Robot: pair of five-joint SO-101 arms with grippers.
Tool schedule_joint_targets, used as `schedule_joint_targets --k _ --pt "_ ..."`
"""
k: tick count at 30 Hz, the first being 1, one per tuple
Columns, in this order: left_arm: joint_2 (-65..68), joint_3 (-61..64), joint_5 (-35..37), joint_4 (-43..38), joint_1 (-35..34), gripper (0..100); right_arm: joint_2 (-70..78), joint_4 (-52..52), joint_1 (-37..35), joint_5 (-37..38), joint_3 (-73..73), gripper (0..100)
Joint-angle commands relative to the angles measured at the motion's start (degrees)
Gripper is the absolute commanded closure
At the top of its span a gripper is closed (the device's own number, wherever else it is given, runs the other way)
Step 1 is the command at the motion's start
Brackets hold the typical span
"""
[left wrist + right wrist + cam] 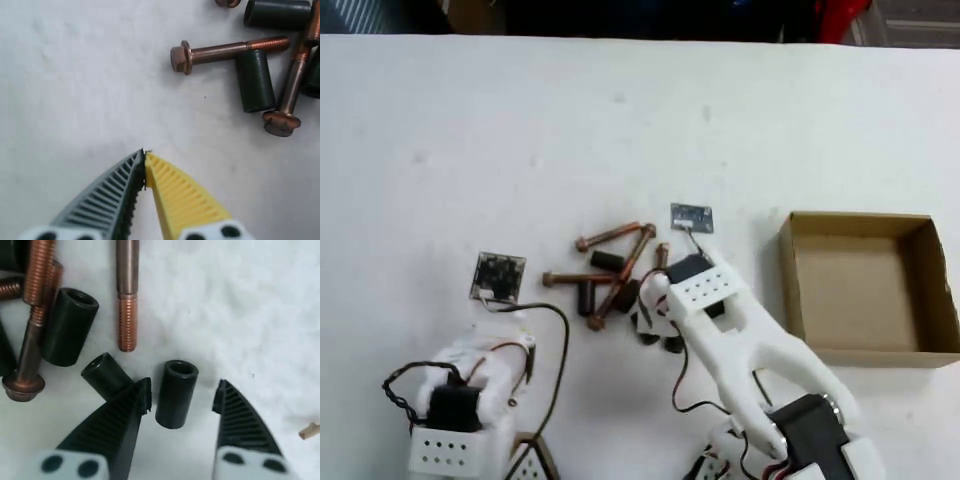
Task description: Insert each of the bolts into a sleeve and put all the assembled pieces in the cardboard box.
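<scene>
Right wrist view has the right gripper [182, 390] low over the table with its black fingers spread and one black sleeve [175, 395] lying flat between them, touching neither. The sleeve's long axis runs roughly along the fingers, open end pointing away from the wrist, so closing would likely press the pads on its round sides, across the narrow way. It sits closer to one finger than the other. A second sleeve [102, 374] lies angled just beside that nearer finger, its lower end hidden behind the fingertip. My guess is that the finger would nudge this neighbour as it closes. A bolt [127, 300] points its threaded end toward the gap, a little beyond the two sleeves.

From the high view, this arm reaches into the near right edge of the pile of bolts and sleeves in the middle of the white table [620, 120]. The cardboard box [860, 295] stands open and empty to its right, near the arm.

The left gripper [145, 159] has its grey and yellow fingers pressed together on nothing, and the nearest flange-head bolt [227, 50] lies well apart from it. The right arm is clearly the nearer one for a sleeve pick.
</scene>
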Motion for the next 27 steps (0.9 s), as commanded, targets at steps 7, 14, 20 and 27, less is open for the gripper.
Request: schedule_joint_targets --k 7,14,20,27 --pt "-0.48 -0.09 0.26 -1.14 0.66 98 -0.04 -5.05 0.22 0.09 1.85 97.7" --pt "-0.48 -0.09 0.26 -1.14 0.66 98 -0.04 -5.32 2.15 0.26 2.29 98.1" --pt "-0.48 -0.09 0.26 -1.14 0.66 98 -0.4 -8.22 11.74 10.29 2.02 98.1" --pt "-0.48 -0.09 0.26 -1.14 0.66 98 -0.04 -11.91 17.98 20.66 -0.53 98.1"
